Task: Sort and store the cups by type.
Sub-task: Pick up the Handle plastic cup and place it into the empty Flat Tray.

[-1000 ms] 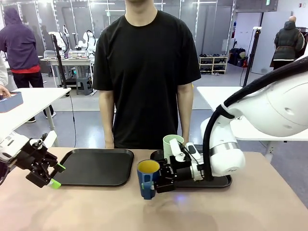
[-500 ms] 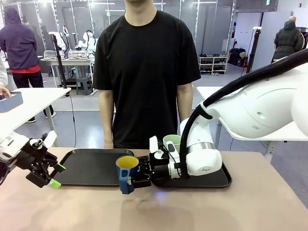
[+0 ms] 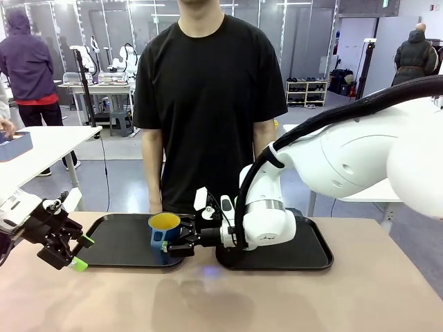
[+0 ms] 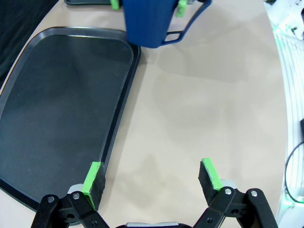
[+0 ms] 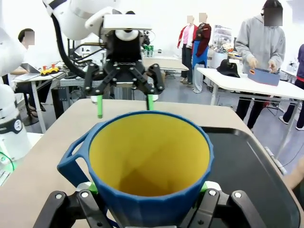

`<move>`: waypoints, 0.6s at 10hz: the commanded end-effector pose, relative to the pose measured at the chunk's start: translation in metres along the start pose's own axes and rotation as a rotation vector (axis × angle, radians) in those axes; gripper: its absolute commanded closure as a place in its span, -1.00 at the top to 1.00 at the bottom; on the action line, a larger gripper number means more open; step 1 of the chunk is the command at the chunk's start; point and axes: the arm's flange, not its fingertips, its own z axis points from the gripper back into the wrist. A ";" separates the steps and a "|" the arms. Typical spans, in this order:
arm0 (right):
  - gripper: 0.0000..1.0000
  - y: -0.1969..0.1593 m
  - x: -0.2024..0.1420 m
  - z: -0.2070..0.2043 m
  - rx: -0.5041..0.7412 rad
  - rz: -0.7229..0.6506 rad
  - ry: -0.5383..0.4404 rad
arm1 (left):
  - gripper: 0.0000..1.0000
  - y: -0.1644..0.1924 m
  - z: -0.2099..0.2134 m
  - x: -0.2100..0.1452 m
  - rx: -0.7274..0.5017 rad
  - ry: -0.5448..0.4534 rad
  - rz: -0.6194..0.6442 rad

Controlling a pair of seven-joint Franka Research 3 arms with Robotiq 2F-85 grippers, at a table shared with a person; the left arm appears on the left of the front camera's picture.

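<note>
The dark blue mug (image 3: pixel 164 232) with a yellow inside hangs upright over the right edge of the left black tray (image 3: pixel 118 242), and my right gripper (image 3: pixel 173 242) is shut on its lower wall. From the right wrist the mug (image 5: pixel 149 161) sits between the right gripper (image 5: pixel 149 192) fingers, its handle pointing left. In the left wrist view the mug (image 4: pixel 152 21) hovers by the far corner of the tray (image 4: pixel 61 109). My left gripper (image 3: pixel 76 254) stands open and holds nothing, low over the table at the tray's left end; its own view has the left gripper (image 4: pixel 151 175) beside the tray's near rim.
A second black tray (image 3: pixel 308 254) lies on the table's right half under my right arm. A person in a black shirt stands at the far edge behind the trays, arms hanging down. Bare tabletop runs along the front. Other tables and people are farther off.
My right arm has carried the blue mug leftward, from in front of the right tray to the left tray's right edge. The left arm has stayed where it was.
</note>
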 end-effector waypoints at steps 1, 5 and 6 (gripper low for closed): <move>0.53 -0.015 0.004 -0.021 -0.055 0.000 0.013 | 1.00 0.000 -0.001 0.000 0.026 -0.012 -0.014; 0.53 -0.034 -0.002 -0.042 -0.115 -0.036 0.027 | 1.00 0.000 -0.001 0.000 0.026 -0.012 -0.014; 0.53 -0.037 -0.005 -0.047 -0.126 -0.044 0.035 | 1.00 0.000 -0.001 0.000 0.026 -0.012 -0.014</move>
